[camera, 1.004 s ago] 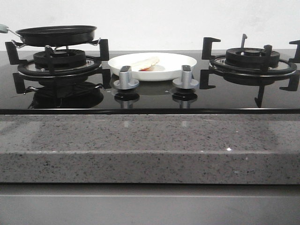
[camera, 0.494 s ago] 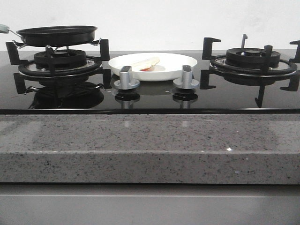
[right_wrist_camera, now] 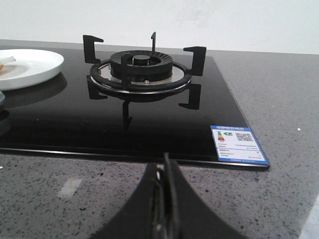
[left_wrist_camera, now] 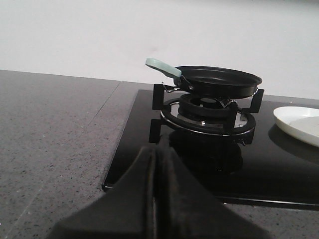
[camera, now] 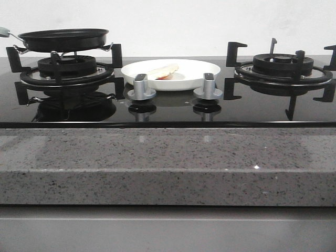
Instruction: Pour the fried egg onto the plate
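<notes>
Nothing on the stove has moved since the earlier frames — fried egg [camera: 163,70] is lying on the plate [camera: 202,69], pan [camera: 63,39] sitting on its burner. Both tools [left_wrist_camera: 155,169] [right_wrist_camera: 164,186] are resting pinched together, empty. Risk: plate is sitting near the knobs [camera: 141,87], so a re-reaching arm could be nudging it.

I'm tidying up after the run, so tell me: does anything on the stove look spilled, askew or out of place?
Nothing looks spilled. The fried egg lies on the plate toward its left side, not centred, with a reddish spot under its edge. The pan sits level on the left burner. Both grippers are shut and hold nothing.
</notes>
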Controlling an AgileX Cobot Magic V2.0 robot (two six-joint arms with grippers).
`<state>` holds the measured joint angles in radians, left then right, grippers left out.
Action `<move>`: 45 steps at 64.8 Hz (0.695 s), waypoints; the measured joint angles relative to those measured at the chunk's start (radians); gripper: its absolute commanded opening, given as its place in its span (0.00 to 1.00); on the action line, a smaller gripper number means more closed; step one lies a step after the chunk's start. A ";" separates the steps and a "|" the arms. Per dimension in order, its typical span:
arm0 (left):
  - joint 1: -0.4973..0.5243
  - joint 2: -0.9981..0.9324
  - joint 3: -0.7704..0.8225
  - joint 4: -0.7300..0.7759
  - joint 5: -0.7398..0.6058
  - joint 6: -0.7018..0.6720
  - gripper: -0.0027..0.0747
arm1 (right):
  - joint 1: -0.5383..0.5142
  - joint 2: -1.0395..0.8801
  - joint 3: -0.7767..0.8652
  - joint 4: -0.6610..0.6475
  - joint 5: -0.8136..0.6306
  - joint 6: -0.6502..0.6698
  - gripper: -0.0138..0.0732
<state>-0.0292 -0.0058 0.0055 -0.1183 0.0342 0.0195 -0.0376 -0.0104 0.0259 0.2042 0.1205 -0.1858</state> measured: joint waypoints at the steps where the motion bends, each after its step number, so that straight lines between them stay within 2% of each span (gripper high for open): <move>1: 0.000 0.000 0.000 0.000 0.000 0.000 0.01 | 0.000 0.000 0.000 0.000 0.000 0.000 0.08; 13: 0.000 0.000 0.000 0.000 0.000 0.000 0.01 | 0.000 0.000 0.000 -0.010 -0.056 0.018 0.08; 24: 0.000 0.000 0.000 0.000 0.000 0.000 0.01 | 0.000 0.000 0.000 -0.125 -0.147 0.153 0.08; 31: 0.000 0.000 0.000 0.000 0.000 0.000 0.01 | 0.000 0.000 0.000 -0.149 -0.152 0.205 0.08; 45: 0.000 0.000 0.000 0.000 0.000 0.000 0.01 | 0.000 0.000 0.000 -0.159 -0.121 0.221 0.08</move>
<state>-0.0292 -0.0058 0.0055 -0.1183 0.0342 0.0195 -0.0376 -0.0104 0.0259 0.0457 0.0000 0.0347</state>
